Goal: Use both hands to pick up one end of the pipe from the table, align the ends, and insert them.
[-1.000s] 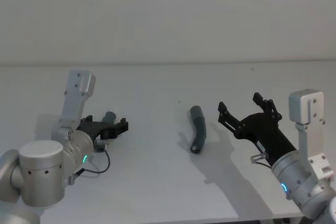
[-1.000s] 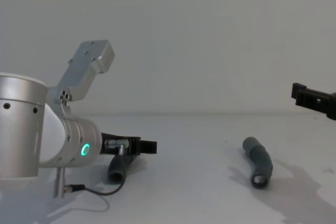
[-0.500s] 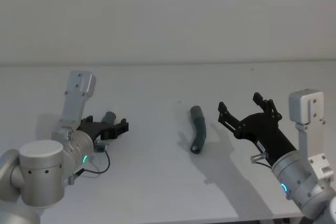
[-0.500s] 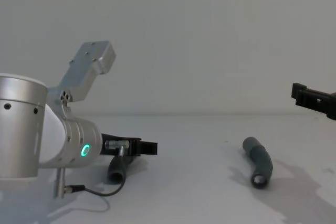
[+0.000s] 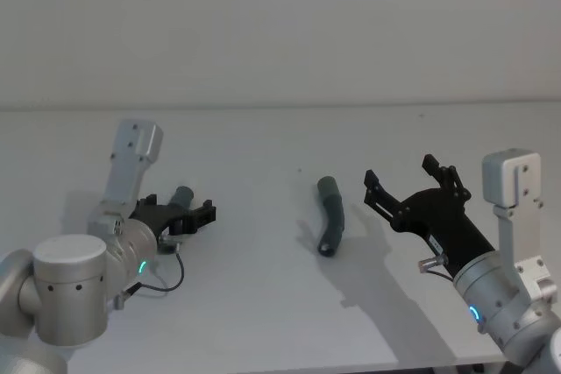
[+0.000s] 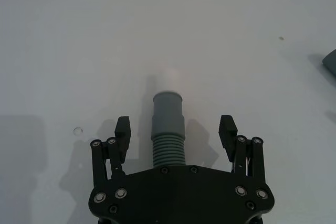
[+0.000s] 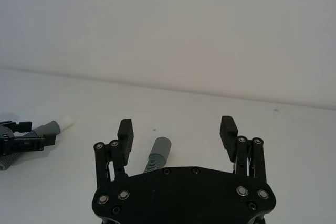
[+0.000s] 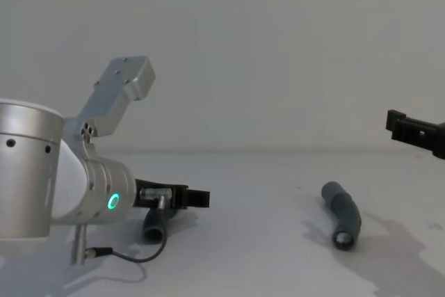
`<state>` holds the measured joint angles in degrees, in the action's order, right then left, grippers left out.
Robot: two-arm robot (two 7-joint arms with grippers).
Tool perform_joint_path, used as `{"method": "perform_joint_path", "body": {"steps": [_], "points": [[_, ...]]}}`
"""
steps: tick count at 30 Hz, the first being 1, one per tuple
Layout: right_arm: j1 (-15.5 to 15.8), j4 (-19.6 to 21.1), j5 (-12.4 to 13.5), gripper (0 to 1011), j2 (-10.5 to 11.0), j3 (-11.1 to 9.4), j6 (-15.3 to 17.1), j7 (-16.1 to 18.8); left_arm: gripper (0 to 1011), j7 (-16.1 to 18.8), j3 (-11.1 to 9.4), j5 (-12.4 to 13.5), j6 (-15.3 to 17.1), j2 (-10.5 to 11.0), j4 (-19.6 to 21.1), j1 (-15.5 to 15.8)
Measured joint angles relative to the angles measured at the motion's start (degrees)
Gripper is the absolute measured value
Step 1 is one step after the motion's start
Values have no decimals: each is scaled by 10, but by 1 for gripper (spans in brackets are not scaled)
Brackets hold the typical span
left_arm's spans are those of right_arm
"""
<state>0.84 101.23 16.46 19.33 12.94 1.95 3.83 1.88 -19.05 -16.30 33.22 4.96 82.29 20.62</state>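
Observation:
Two dark grey ribbed pipe pieces lie on the white table (image 5: 254, 304). The left piece (image 6: 168, 129) points its smooth cuff and white tip (image 6: 169, 77) away from my left gripper (image 6: 175, 129), which is open and straddles its ribbed part without touching it. In the head view this left piece (image 5: 181, 196) pokes out past the left gripper (image 5: 191, 215). The other piece (image 5: 330, 215) lies bent at mid-table. My right gripper (image 5: 408, 188) hovers open just right of it, with nothing between the fingers. From the right wrist, that piece's cuff (image 7: 159, 148) shows below the right gripper (image 7: 176, 127).
A thin black cable (image 8: 115, 254) hangs in a loop from the left arm to its gripper. A pale wall (image 5: 280, 24) rises behind the table's far edge. Bare table surface stretches between the two pipe pieces.
My left gripper has barely moved over its pipe piece. The right arm and both pipe pieces have stayed put.

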Motion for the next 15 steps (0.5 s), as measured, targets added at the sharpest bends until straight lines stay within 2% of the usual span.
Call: {"method": "perform_joint_path", "body": {"steps": [15], "points": [[0,0,0,1006,0,0,0,0,997,1,4,6,4,-6,-3,-3]]}}
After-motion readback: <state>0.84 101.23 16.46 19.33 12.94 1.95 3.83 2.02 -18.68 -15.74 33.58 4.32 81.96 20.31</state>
